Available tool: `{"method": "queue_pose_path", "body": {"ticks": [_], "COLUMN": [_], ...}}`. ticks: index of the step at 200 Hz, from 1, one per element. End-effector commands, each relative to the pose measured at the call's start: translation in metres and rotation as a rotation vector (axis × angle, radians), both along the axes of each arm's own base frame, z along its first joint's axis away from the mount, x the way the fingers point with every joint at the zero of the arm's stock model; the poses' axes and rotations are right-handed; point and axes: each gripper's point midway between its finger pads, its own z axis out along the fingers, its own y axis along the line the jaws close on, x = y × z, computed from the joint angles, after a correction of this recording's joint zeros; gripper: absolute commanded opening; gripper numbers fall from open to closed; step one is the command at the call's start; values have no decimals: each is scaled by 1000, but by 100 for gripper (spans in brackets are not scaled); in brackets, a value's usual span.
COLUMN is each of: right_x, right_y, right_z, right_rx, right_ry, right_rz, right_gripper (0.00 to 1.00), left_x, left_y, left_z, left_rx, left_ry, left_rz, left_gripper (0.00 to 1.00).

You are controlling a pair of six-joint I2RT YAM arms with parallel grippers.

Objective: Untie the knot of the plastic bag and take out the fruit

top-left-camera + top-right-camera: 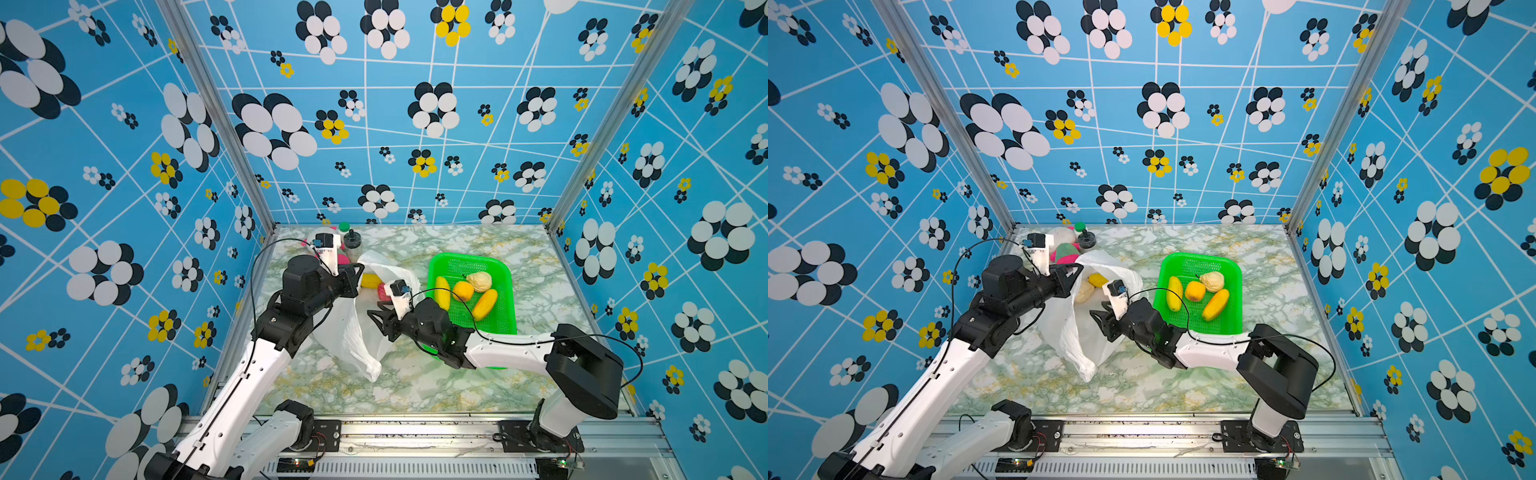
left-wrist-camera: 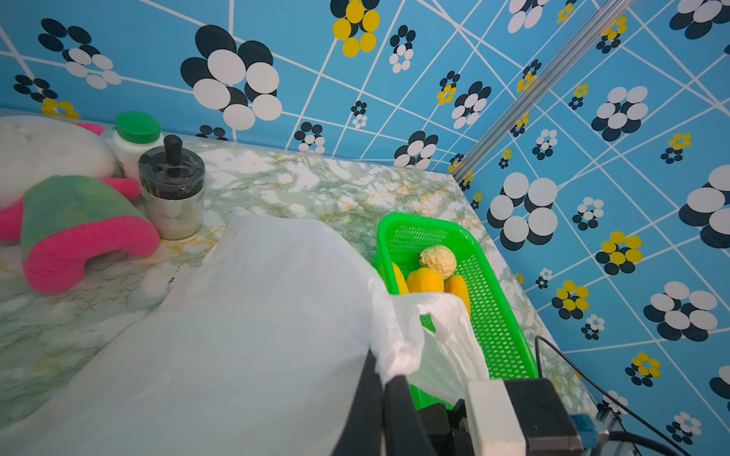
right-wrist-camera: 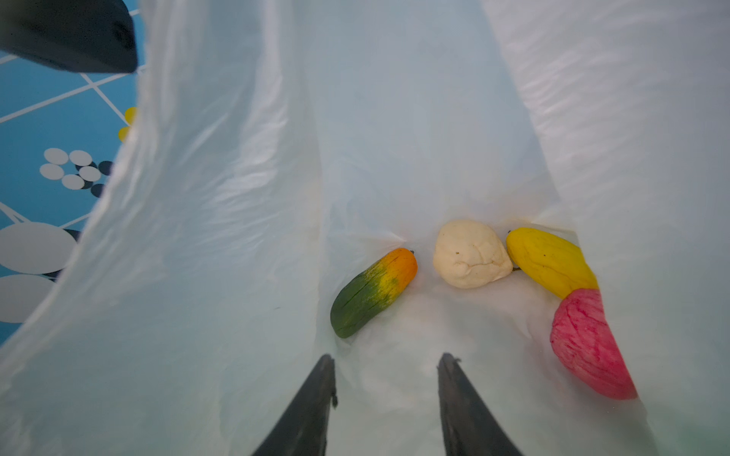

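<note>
Pinching the rim of the plastic bag (image 1: 353, 332), the left tool (image 1: 360, 269) stands over the marbled desk (image 1: 415, 386) amid blue flowered walls (image 1: 415, 124) in a top view. The left wrist view shows its jaws clamped on the film. In the right wrist view, the right tool (image 3: 387, 356) gapes empty inside the bag, the fruit (image 3: 470, 254) just beyond its tips.

The right hand (image 3: 387, 357) reaches into the open plastic bag (image 3: 237, 237), its two black fingers (image 3: 312, 402) spread apart with nothing between them. Beyond the fingertips, four fruit lie on the bag's white inner side. A green-orange fruit (image 3: 373, 292) sits just beside a cream fruit (image 3: 470, 254), which touches a yellow fruit (image 3: 551, 260). A pink-red fruit (image 3: 588, 343) partly covers the yellow one. Past the bag's edge are a blue flowered wall (image 3: 39, 118) and a blurred black shape (image 3: 71, 35).
</note>
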Motion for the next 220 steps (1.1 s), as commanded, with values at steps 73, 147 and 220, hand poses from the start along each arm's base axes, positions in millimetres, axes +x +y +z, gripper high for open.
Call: {"method": "queue_pose_path", "body": {"ticks": [73,147,220], "right_x": [77,115,137], "right_y": [68,84,110], "right_z": [-74,-121,-165], "right_rx": [-279,-423,-534], "right_ry": [25,86,116], "right_rz": [-286,-305,-249], "right_gripper": [70,98,99], "left_x": [13,-7,-5], "left_y": [-12,-4,-16], "left_z": [14,-3,2], "left_rx": [34,61,50], "left_ry": [-17,-24,-42], "left_rz": [-68,-69,-135], "left_gripper": [0,0,0]}}
